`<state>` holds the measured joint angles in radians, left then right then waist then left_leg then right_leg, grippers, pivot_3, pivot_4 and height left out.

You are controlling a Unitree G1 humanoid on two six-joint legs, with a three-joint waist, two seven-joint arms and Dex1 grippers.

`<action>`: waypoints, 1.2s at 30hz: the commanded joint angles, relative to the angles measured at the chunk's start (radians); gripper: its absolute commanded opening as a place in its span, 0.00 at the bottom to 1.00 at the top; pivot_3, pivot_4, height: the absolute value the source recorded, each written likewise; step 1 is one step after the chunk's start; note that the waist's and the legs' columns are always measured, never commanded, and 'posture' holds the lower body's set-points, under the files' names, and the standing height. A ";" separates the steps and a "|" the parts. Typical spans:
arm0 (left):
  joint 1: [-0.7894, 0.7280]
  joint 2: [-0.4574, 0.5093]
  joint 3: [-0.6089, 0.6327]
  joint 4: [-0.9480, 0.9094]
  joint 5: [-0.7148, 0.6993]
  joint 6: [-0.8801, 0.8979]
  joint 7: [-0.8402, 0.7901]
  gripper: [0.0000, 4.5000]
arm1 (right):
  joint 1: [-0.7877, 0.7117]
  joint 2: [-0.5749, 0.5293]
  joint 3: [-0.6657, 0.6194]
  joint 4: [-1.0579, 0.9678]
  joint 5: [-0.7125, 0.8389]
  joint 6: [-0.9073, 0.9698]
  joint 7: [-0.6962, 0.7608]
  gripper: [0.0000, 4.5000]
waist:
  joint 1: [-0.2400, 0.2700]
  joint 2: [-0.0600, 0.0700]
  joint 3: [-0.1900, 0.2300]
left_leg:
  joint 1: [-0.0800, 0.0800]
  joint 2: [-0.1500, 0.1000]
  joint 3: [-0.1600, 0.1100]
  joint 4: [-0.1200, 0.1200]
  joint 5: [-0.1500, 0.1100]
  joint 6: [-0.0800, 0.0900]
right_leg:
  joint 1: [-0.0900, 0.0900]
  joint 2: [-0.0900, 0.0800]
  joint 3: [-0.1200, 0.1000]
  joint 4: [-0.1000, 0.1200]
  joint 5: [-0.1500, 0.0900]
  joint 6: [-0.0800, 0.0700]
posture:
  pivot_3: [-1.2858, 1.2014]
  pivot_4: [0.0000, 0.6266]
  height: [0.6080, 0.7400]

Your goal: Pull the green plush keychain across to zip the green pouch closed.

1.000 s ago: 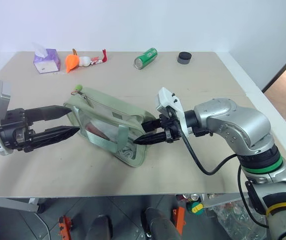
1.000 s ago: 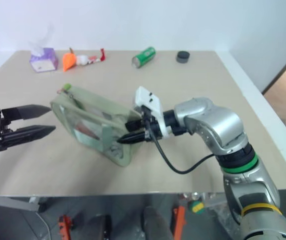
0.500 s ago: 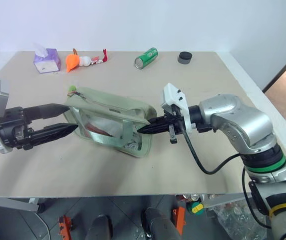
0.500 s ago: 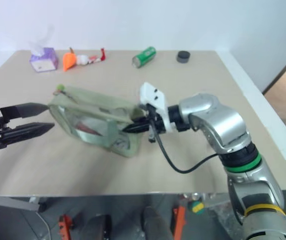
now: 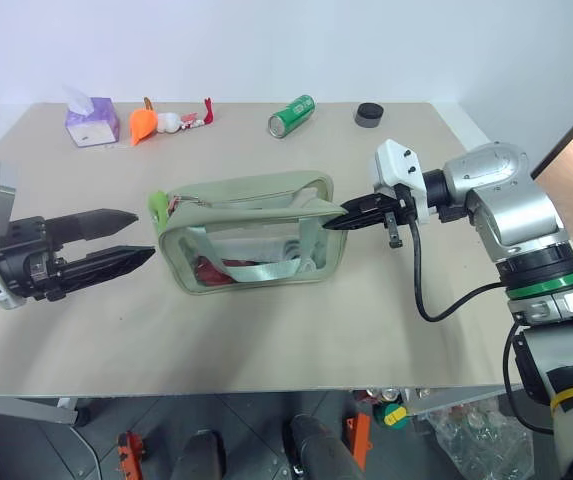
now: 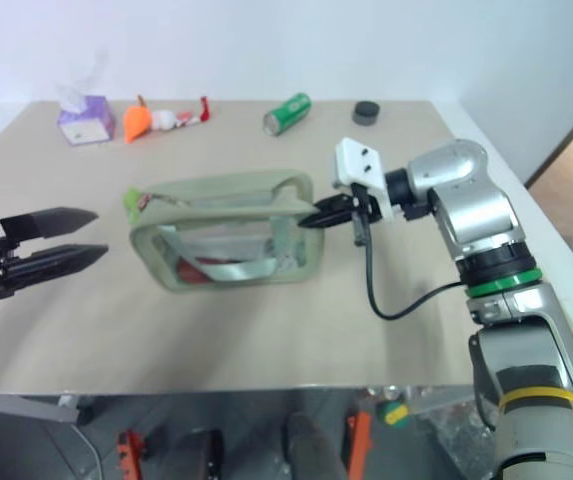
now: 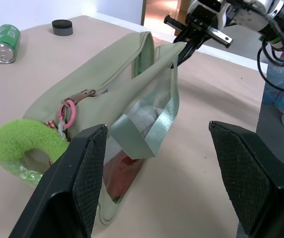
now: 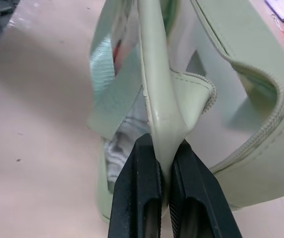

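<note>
The green plush keychain (image 7: 27,141) sits at the far left end of the green pouch (image 5: 251,232), hanging off the zipper pull, and nothing holds it. The zipper looks unpulled, its top gaping, so the zipping itself seems not yet begun. The pouch stands upright mid-surface (image 5: 296,340). The right gripper (image 5: 342,220) has its jaws clenched on the pouch's right end seam, bracing it. The left gripper (image 5: 134,238) hovers just beside the keychain, jaws spread wide, grasping nothing.
</note>
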<state>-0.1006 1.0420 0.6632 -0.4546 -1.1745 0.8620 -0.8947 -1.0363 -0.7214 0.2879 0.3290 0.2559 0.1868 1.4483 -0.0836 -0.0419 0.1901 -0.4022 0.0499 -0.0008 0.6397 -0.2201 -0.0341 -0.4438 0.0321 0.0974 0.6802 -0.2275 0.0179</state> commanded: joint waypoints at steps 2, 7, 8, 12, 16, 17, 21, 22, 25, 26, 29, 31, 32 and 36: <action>0.021 0.001 0.061 -0.021 -0.015 0.004 0.014 0.75 | 0.007 0.016 -0.035 -0.076 0.032 0.042 0.038 0.01 | -0.002 0.000 0.000 | 0.001 0.000 0.000 0.000 0.000 0.000 | 0.000 0.000 0.000 0.000 0.000 0.000 | 0.52 0.24 1.00; 0.031 -0.003 0.068 -0.027 -0.020 0.002 0.027 0.75 | 0.038 0.003 -0.067 -0.161 0.084 0.151 0.063 0.01 | -0.003 0.000 0.000 | 0.002 0.001 0.000 0.000 0.000 0.000 | 0.000 0.001 0.000 0.001 0.000 -0.001 | 0.52 0.24 1.00; 0.030 -0.004 0.065 -0.027 -0.020 0.001 0.029 0.75 | 0.040 0.004 -0.076 -0.177 0.099 0.182 0.059 0.01 | -0.003 0.000 0.000 | 0.002 0.001 0.000 0.000 0.000 0.000 | 0.000 0.001 0.000 0.002 0.000 -0.001 | 0.52 0.24 1.00; 0.024 -0.007 0.046 -0.024 -0.015 -0.005 0.033 0.75 | 0.053 -0.004 -0.092 -0.221 0.127 0.255 0.046 0.32 | -0.003 0.000 0.000 | 0.002 0.001 0.000 0.000 0.000 0.000 | 0.000 0.002 0.000 0.002 0.000 -0.001 | 0.52 0.24 1.00; 0.016 -0.006 0.035 -0.018 -0.012 -0.007 0.033 0.75 | 0.075 -0.025 -0.086 -0.242 0.122 0.270 0.059 0.63 | -0.002 0.000 0.000 | 0.002 0.000 0.000 0.000 0.000 0.000 | 0.000 0.001 0.000 0.002 0.000 -0.001 | 0.52 0.24 1.00; 0.014 -0.006 0.032 -0.016 -0.011 -0.008 0.033 0.75 | 0.082 -0.032 -0.085 -0.250 0.124 0.269 0.067 0.68 | -0.002 0.000 0.000 | 0.002 0.000 0.000 0.000 0.000 0.000 | 0.000 0.001 0.000 0.002 0.000 -0.001 | 0.52 0.24 1.00; 0.008 -0.007 0.026 -0.015 -0.012 -0.007 0.034 0.75 | 0.089 -0.042 -0.081 -0.220 0.075 0.232 0.035 0.99 | -0.003 0.000 0.000 | 0.002 0.000 0.000 0.000 0.000 0.000 | 0.000 0.001 0.000 0.002 0.000 -0.001 | 0.52 0.24 1.00; 0.009 -0.007 0.026 -0.015 -0.012 -0.006 0.034 0.75 | 0.076 -0.041 -0.089 -0.195 0.066 0.228 0.020 0.99 | -0.003 0.000 0.000 | 0.002 0.000 0.000 0.000 0.000 0.000 | 0.000 0.001 0.000 0.002 0.000 -0.001 | 0.52 0.24 1.00; 0.010 -0.005 0.030 -0.014 -0.013 -0.004 0.032 0.75 | 0.017 -0.038 -0.141 -0.129 0.085 0.242 0.000 0.99 | -0.003 0.000 0.000 | 0.002 0.000 0.000 0.000 0.000 0.000 | 0.000 0.001 0.000 0.002 0.000 -0.001 | 0.52 0.24 1.00; 0.012 -0.004 0.035 -0.014 -0.015 -0.002 0.033 0.75 | -0.001 -0.041 -0.161 -0.117 0.107 0.256 0.005 0.99 | -0.003 0.001 0.000 | 0.002 0.000 0.000 0.000 0.000 0.000 | 0.000 0.001 0.000 0.002 0.000 -0.001 | 0.52 0.24 1.00; 0.016 -0.002 0.045 -0.014 -0.018 0.002 0.034 0.75 | -0.042 -0.063 -0.221 -0.086 0.170 0.284 0.050 0.99 | -0.002 0.001 0.001 | 0.002 0.000 0.000 0.000 0.000 0.000 | 0.000 0.000 0.001 0.001 0.000 -0.001 | 0.52 0.24 1.00; 0.017 -0.003 0.046 -0.014 -0.017 0.002 0.036 0.75 | -0.035 -0.082 -0.219 -0.084 0.161 0.261 0.081 0.99 | 0.000 0.001 0.000 | 0.001 0.000 0.000 0.000 0.000 0.000 | 0.000 0.000 0.000 0.001 -0.001 -0.001 | 0.52 0.24 1.00; 0.018 -0.003 0.047 -0.014 -0.017 0.002 0.037 0.75 | -0.032 -0.086 -0.214 -0.084 0.154 0.252 0.086 0.99 | 0.001 0.000 0.000 | 0.001 0.000 0.000 0.000 0.000 0.000 | 0.001 0.000 0.000 0.001 -0.002 -0.001 | 0.52 0.24 1.00; 0.029 -0.006 0.054 -0.017 -0.010 0.001 0.037 0.75 | -0.045 -0.052 -0.213 -0.131 0.173 0.267 0.057 0.99 | -0.004 0.001 0.001 | 0.002 0.000 0.000 -0.001 -0.001 0.000 | 0.000 0.000 0.000 0.001 -0.002 -0.001 | 0.52 0.24 1.00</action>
<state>-0.0737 1.0343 0.6761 -0.4624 -1.1806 0.8715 -0.8585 -1.0627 -0.7830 0.0892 0.2440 0.4075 0.4513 1.5027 -0.0871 -0.0411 0.1907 -0.4004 0.0500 -0.0008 0.6389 -0.2206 -0.0343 -0.4434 0.0327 0.0975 0.6818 -0.2299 0.0168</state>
